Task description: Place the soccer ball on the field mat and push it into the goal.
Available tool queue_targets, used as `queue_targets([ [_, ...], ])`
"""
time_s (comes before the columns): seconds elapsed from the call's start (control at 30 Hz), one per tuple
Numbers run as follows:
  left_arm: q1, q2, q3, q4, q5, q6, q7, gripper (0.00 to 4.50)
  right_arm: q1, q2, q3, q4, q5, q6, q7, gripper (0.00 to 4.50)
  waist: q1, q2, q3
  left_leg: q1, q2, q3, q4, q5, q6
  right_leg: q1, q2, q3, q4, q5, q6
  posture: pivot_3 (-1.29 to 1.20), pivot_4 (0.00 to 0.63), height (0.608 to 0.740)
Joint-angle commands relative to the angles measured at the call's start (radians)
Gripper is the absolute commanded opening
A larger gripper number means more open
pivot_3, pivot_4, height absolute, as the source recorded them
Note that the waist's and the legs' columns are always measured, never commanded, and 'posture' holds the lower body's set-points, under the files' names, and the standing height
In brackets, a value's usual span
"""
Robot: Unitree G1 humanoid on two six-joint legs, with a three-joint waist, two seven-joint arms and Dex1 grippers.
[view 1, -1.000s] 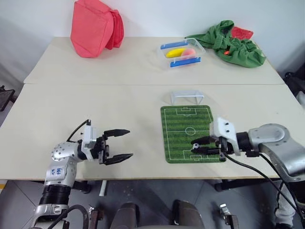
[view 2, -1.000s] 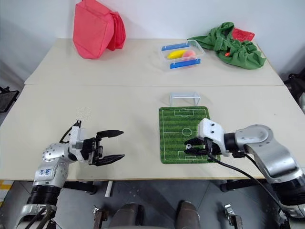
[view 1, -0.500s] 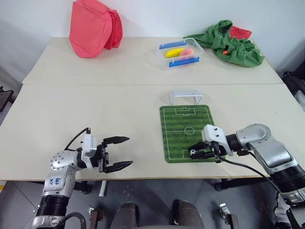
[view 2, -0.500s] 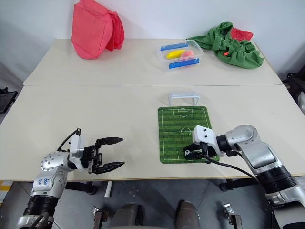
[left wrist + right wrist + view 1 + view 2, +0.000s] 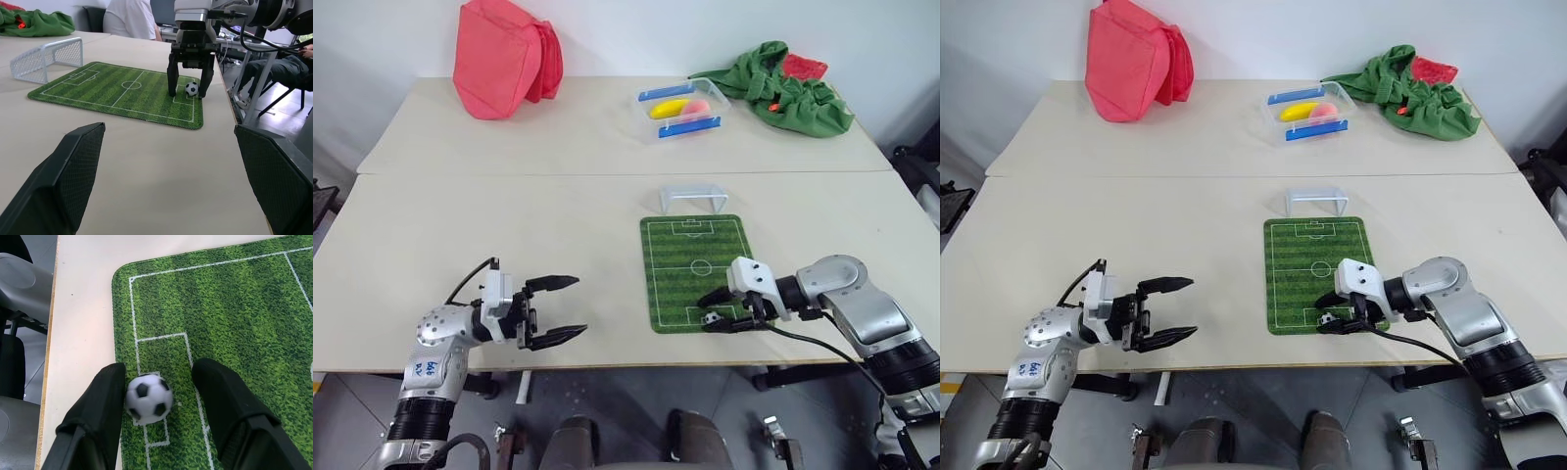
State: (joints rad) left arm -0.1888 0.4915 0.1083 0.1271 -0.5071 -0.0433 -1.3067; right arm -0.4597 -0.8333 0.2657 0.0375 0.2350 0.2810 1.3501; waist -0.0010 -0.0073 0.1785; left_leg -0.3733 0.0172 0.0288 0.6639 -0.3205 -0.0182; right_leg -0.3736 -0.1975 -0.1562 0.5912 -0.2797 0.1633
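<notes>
Soccer ball [image 5: 148, 398] sits on the near end of the field mat [image 5: 695, 269], inside the small box by the near goal line, close to the table's front edge. The right gripper [image 5: 187, 91] straddles it with its jaws apart: in the right wrist view the ball touches one finger [image 5: 100, 401] and a gap of grass separates it from the other, so nothing clamps it. The goal [image 5: 691, 195] stands on the table [image 5: 509, 225] just past the mat's far end, its mouth facing the mat. Over to the left, well apart from the mat, the left gripper [image 5: 558, 310] hovers above bare tabletop near the front edge, jaws spread wide and empty, pointing right toward the mat.
</notes>
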Motion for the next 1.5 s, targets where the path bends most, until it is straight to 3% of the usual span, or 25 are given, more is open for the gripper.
queue_targets([
  [0.03,-0.010,0.001,0.003,-0.020,-0.016,0.004,0.005,4.50,-0.009,-0.007,-0.032,-0.015,-0.003,0.011,-0.009,2.50,0.000,0.000,0.000,0.000,0.000,0.000,0.000,0.000,0.000,0.000,0.000,0.000,0.000,0.000,0.000,0.00,0.150,0.740],
  [0.27,-0.014,-0.005,-0.001,-0.014,-0.015,0.001,0.006,4.50,-0.016,-0.033,-0.067,-0.093,0.022,0.047,-0.004,2.50,0.001,0.000,0.000,0.000,0.000,0.000,0.000,0.000,0.000,0.000,0.000,0.000,0.000,0.000,0.000,0.00,0.150,0.740],
  [0.4,-0.020,-0.004,-0.006,-0.004,-0.015,-0.005,-0.010,4.50,-0.018,-0.079,-0.147,-0.234,0.069,0.129,-0.032,2.50,0.002,0.001,0.001,-0.001,0.000,0.000,0.000,0.000,0.000,-0.001,0.000,0.000,0.000,0.000,0.000,0.00,0.150,0.740],
  [0.5,-0.027,-0.003,-0.007,0.008,-0.016,-0.006,-0.020,4.50,0.032,-0.103,-0.203,-0.329,0.127,0.177,-0.037,1.96,0.005,0.001,0.001,-0.001,0.000,0.000,0.000,0.000,0.000,-0.001,0.000,0.000,0.000,0.000,0.000,0.00,0.150,0.740],
  [0.7,-0.053,-0.009,-0.017,0.035,-0.013,-0.008,-0.040,4.50,0.169,-0.132,-0.230,-0.455,0.161,0.230,-0.067,0.05,0.014,0.001,0.001,-0.001,0.000,0.000,-0.001,-0.001,0.000,-0.001,0.000,0.000,-0.001,0.000,0.000,0.00,0.150,0.740],
  [0.87,-0.074,-0.014,-0.025,0.048,-0.012,-0.006,-0.054,4.50,0.241,-0.110,-0.183,-0.444,0.131,0.196,-0.085,0.05,0.021,0.001,0.001,-0.001,0.000,0.000,0.000,-0.001,0.000,-0.001,0.000,0.000,-0.001,0.000,0.000,0.00,0.150,0.740],
  [1.13,-0.080,0.006,-0.018,0.048,-0.017,0.004,-0.063,4.50,0.219,-0.053,-0.118,-0.282,0.079,0.110,-0.090,0.05,0.021,0.001,0.001,-0.001,0.000,0.000,0.000,-0.001,0.000,-0.001,0.000,0.000,-0.001,0.000,0.000,0.00,0.150,0.740],
  [1.4,-0.087,0.013,-0.011,0.035,-0.017,0.016,-0.051,4.50,0.018,0.027,-0.091,0.013,-0.014,-0.028,-0.109,0.05,0.009,0.001,0.001,0.000,0.000,0.001,0.001,-0.001,0.000,-0.001,0.000,0.000,0.000,0.000,0.000,0.00,0.150,0.740],
  [1.5,-0.102,0.013,-0.010,0.041,-0.013,0.014,-0.045,4.50,-0.126,0.052,-0.137,0.135,-0.041,-0.087,-0.165,0.05,0.000,0.001,0.001,0.000,0.000,0.001,0.000,-0.001,0.000,-0.001,0.000,0.000,0.000,0.000,0.000,0.00,0.150,0.740],
])
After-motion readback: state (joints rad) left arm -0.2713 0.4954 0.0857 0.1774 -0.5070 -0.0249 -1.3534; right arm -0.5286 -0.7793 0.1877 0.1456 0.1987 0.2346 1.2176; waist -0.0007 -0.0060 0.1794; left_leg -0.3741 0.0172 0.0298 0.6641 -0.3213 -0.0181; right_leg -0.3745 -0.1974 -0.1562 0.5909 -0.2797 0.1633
